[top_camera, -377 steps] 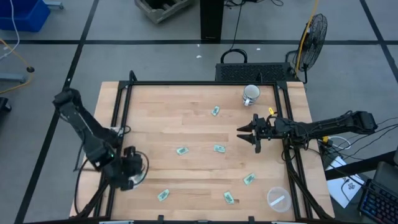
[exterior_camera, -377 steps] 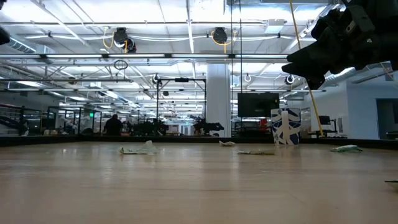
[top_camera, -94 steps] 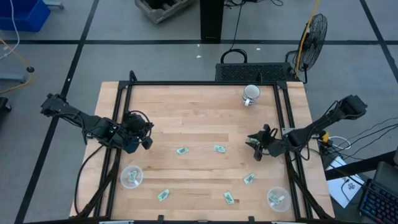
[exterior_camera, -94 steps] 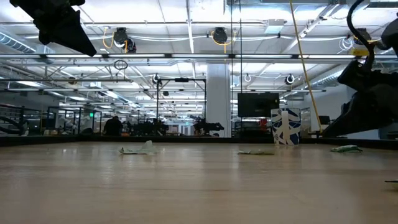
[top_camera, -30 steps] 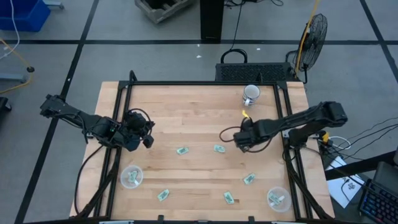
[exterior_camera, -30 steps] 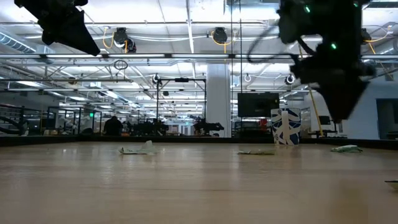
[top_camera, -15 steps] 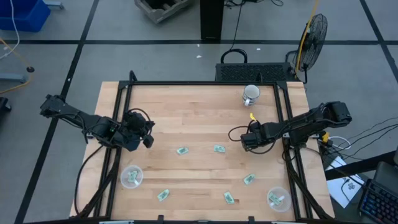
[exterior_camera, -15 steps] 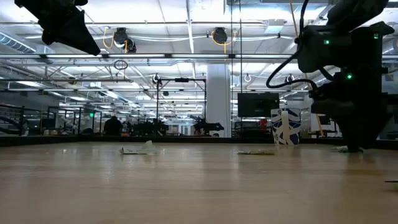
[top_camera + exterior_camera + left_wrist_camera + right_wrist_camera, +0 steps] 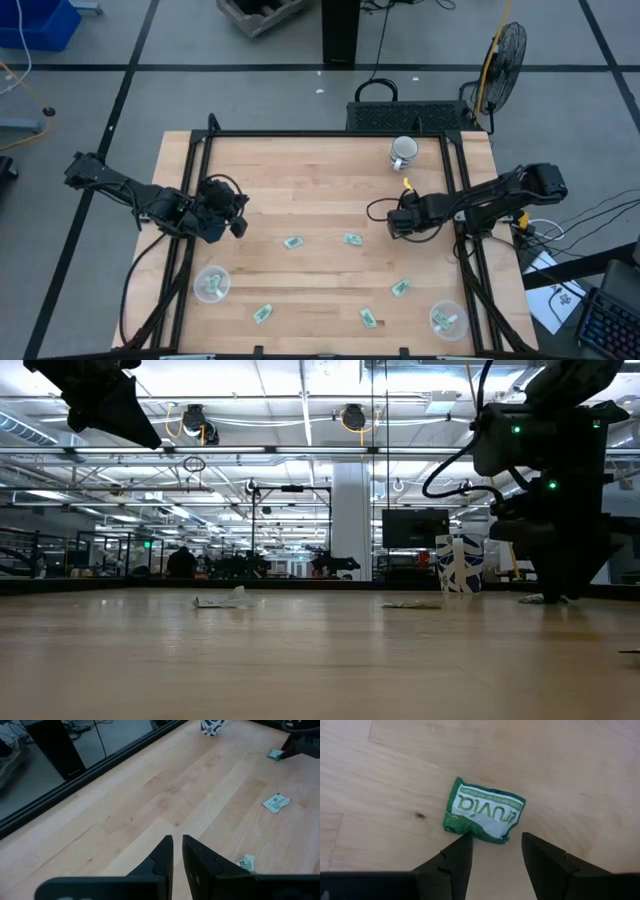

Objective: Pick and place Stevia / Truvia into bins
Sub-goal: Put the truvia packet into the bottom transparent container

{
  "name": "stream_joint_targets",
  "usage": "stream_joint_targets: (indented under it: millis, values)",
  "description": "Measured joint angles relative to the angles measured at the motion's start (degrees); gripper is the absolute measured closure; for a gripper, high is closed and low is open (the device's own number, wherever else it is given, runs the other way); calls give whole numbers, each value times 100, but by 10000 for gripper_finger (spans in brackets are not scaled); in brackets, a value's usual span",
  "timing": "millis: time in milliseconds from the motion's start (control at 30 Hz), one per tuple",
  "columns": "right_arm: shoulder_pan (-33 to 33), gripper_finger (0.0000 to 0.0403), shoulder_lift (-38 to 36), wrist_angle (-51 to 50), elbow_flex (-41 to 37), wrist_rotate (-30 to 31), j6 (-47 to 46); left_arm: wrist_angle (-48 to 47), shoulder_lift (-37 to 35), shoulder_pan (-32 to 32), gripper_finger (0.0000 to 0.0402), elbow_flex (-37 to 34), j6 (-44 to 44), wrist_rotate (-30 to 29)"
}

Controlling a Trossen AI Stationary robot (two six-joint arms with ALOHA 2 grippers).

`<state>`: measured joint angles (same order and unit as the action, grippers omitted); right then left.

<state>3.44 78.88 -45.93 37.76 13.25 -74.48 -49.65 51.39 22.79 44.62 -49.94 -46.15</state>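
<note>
My right gripper is open and points down at the table's right-middle. Just past its fingertips a green-and-white Truvia sachet lies flat on the wood; it also shows in the low view. Several more sachets lie flat on the table. Two clear cups stand near the front: the left cup and the right cup, each with sachets inside. My left gripper is partly open and waits above the table's left side. My right gripper comes at the sachet from above, pointing down. One fingertip stands at the sachet's near corner; I cannot tell whether it touches. The sachet lies flat on the table.
A white mug stands near the far edge, right of centre. A black frame rail runs around the table. Bare wood lies in the middle and far left of the table.
My right gripper has moved a little toward the table's right edge and come down to the tabletop, over the sachet. The left arm has moved up and sideways.
</note>
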Motion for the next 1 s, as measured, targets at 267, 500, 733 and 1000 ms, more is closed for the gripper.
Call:
stream_joint_targets:
  millis: [267, 500, 733, 1000]
  values:
    - [-22, 239, -973, 84, 0, 103, -163, 13, -1, 0, 355, -4, -25, -31]
    - [-278, 239, -1016, 248, -231, 472, -114, 12, 0, 0, 355, -4, 16, -35]
    - [-486, 239, -977, 1210, -893, 36, 6, 9, -1, 0, 355, -4, 21, -35]
    - [-612, 239, -980, 1309, -986, 153, -77, 4, 1, 0, 355, -4, 30, -33]
